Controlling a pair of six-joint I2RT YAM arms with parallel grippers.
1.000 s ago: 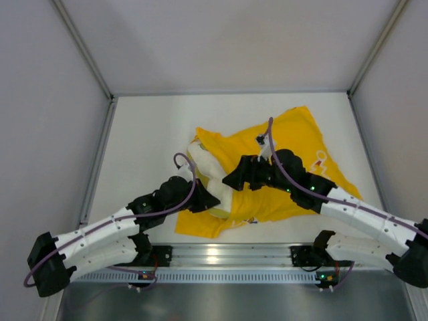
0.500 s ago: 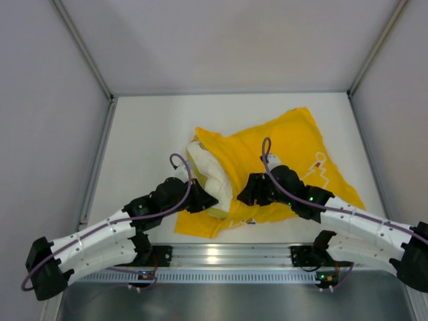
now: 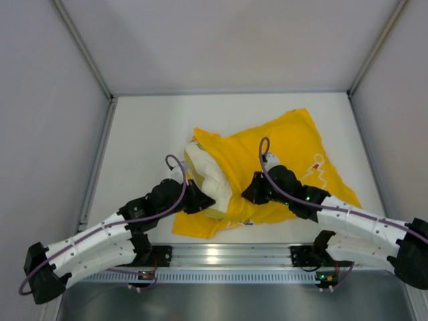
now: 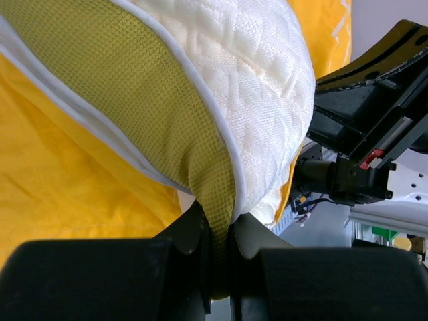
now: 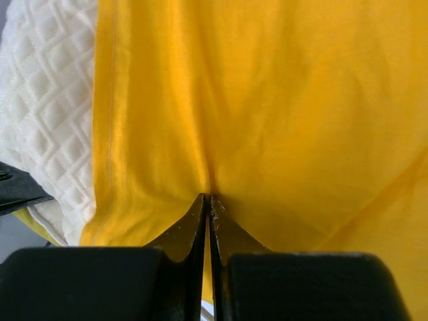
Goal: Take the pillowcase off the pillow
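Note:
The bright yellow pillowcase [image 3: 284, 150] lies crumpled in the middle of the table, with red and blue print near its right side. The cream quilted pillow [image 3: 204, 175] sticks out of its left opening. My left gripper [image 3: 200, 200] is at the pillow's near left corner. In the left wrist view this gripper [image 4: 223, 226] is shut on the pillow's [image 4: 257, 87] olive mesh edge band. My right gripper [image 3: 251, 192] rests on the case just right of the opening. In the right wrist view it [image 5: 210, 199] is shut on a pinched fold of the pillowcase [image 5: 287, 100], with the pillow [image 5: 47, 107] at left.
The white table [image 3: 147, 140] is boxed in by grey walls left, right and behind. A metal rail [image 3: 227, 255] runs along the near edge between the arm bases. The right arm's black wrist [image 4: 374, 100] sits close beside the pillow.
My right gripper came down and toward the near side onto the case next to the opening, then shut on a fold of yellow fabric. The left gripper kept its hold and drew slightly left.

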